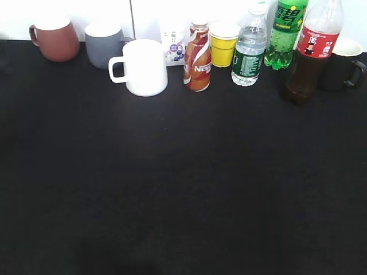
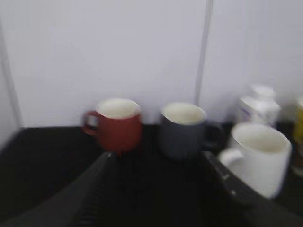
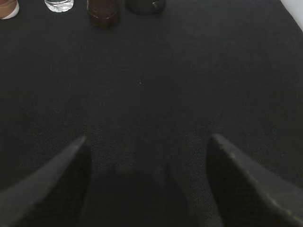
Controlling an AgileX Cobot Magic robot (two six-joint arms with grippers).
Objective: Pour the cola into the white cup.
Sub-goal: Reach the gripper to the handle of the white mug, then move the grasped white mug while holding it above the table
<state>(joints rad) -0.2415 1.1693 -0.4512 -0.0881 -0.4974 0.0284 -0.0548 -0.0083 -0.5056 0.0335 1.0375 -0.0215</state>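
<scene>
Right wrist view: right pincer (image 3: 147, 179) released, jaws spread wide, nothing between them, hovering over bare black bench (image 3: 156, 90). Cola bottle (image 3: 102, 13) sits well apart from it, up toward the far edge, slightly left of the pincer's axis; only its dark base shows here. Judgement: the open jaws suit an approach to the bottle, not yet begun in earnest.

Left wrist view (blurred): left pincer (image 2: 154, 198) likewise released and empty, jaws apart. White cup (image 2: 259, 156) stands near, ahead and to the right of the right-hand jaw, mouth up, handle on its left as seen here. Reddish-brown mug (image 2: 115, 124) and grey mug (image 2: 182, 128) stand further back by the wall.

Exterior view: neither arm in view. Everything is lined along the far edge. White cup (image 1: 141, 66) stands left of centre, slightly forward of the row, handle pointing left, which leaves its rim clear for pouring. Cola bottle (image 1: 312, 51) stands upright near the far right corner, about half full, just in front of a black mug (image 1: 347, 66). Nescafe bottle (image 1: 197, 57), water bottle (image 1: 249, 50) and green soda bottle (image 1: 285, 35) lie between cup and cola.
</scene>
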